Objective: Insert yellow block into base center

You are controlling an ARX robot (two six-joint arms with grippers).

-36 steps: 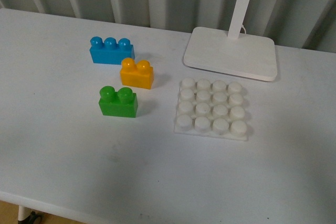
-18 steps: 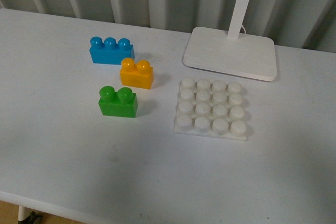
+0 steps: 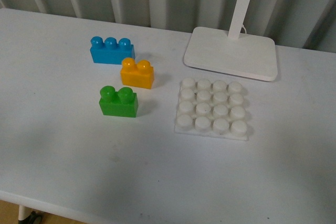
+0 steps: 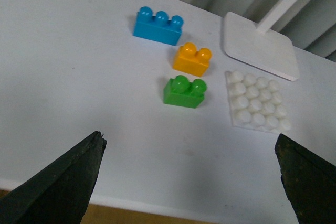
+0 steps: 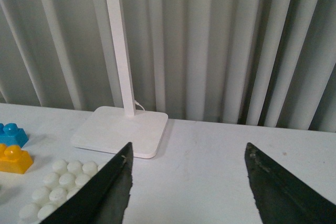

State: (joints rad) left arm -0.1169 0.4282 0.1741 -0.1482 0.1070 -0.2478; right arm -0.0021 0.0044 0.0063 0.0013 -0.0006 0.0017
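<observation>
Yellow is the colour you want, and the yellow block [image 3: 137,73] sits untouched on the bench [image 3: 63,171], left of the middle and toward the far edge. It is just beside the blue brick [image 3: 111,50] behind it, with the green brick [image 3: 119,101] a little nearer you. The base [image 3: 212,107] lies flat to its right, all studs bare, in front of the lamp foot [image 3: 231,53].

You are at the very start. Nothing is gripped, and neither arm shows in the front view. The left gripper [image 4: 189,139] hangs high over the near edge with its jaws spread wide and empty. The right gripper [image 5: 188,153] is only about half open and looks past the base toward the lamp.

I judge the left arm is better placed. Bring it down over the yellow block, squaring the jaws to its long sides so they miss the blue and green neighbours.

Against the frames from a second ago, no brick and no base has shifted.
</observation>
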